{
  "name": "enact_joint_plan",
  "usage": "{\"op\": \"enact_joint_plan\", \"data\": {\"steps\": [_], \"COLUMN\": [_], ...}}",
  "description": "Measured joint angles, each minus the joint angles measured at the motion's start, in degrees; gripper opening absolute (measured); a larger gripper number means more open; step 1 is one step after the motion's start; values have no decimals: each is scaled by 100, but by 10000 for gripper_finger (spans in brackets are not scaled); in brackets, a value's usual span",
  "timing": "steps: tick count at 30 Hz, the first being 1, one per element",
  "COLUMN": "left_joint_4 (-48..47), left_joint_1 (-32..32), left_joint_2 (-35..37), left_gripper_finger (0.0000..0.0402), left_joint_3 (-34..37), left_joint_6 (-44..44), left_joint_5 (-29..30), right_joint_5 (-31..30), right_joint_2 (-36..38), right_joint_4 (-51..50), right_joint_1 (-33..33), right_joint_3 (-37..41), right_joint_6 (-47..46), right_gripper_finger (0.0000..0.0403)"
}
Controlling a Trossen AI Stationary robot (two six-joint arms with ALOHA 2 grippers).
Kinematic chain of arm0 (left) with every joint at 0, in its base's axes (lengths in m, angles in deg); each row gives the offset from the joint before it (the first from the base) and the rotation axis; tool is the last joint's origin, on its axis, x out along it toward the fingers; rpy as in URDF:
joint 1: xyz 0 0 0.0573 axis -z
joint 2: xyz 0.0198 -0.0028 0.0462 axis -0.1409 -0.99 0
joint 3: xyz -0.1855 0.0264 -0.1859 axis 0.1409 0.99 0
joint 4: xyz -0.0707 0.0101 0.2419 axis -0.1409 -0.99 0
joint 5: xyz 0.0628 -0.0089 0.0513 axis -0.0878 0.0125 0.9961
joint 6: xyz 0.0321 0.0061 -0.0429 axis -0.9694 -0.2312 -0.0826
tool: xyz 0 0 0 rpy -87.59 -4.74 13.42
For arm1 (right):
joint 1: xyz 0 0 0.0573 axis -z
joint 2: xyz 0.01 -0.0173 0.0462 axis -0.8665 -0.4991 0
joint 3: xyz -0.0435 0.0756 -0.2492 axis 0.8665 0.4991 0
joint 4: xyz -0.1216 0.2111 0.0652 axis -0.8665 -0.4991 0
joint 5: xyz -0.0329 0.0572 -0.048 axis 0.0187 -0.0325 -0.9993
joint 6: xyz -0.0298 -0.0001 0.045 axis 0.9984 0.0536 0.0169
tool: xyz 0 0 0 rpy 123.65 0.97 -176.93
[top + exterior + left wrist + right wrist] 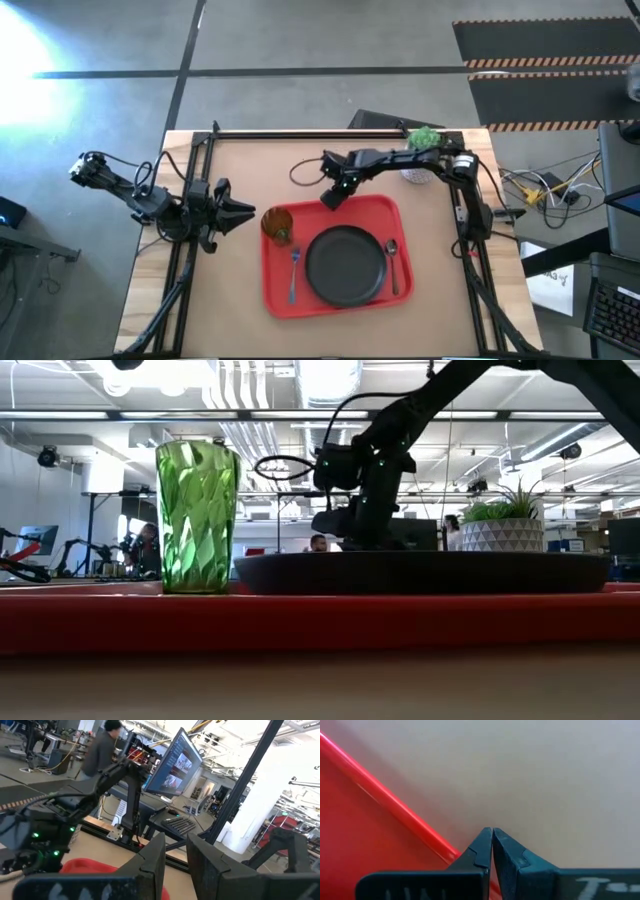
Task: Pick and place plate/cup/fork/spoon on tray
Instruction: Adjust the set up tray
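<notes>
High view alone shows fork point(294, 270), spoon point(393, 262) flanking plate point(345, 265); right claw point(492, 834) pinched closed, empty.

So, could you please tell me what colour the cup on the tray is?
Translucent green, with a faceted pattern; the cup shows best in the low view.

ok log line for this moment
tray: plate, cup, fork, spoon all on | right end effector shut, over tray's far edge
</notes>
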Motion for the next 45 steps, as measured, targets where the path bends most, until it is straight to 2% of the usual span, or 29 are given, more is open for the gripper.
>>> {"op": "enact_joint_plan", "data": {"steps": [8, 13, 20, 26, 37, 45], "left_joint_4": [2, 3, 2, -2, 17, 36], "left_joint_1": [2, 2, 2, -2, -2, -2], "left_joint_2": [-13, -26, -36, -95, -185, -191], "left_gripper_finger": [60, 60, 60, 60, 60, 60], "left_joint_3": [0, 0, 0, 0, 0, 0], "left_joint_6": [4, 9, 12, 9, 13, 17], "left_joint_5": [-139, -265, -283, -281, -280, -279], "right_joint_5": [-215, -721, -1079, -345, -275, -150], "right_joint_2": [4, 18, 478, 857, 623, 487], "right_joint_4": [0, -2, 29, 170, 339, 866], "right_joint_1": [-399, -471, -422, -468, -877, -1070], "right_joint_3": [0, 0, 7, -11, -11, -2], "right_joint_6": [-482, -436, -369, -364, -456, -655], "right_gripper_finger": [9, 9, 9, 9, 9, 9]}}
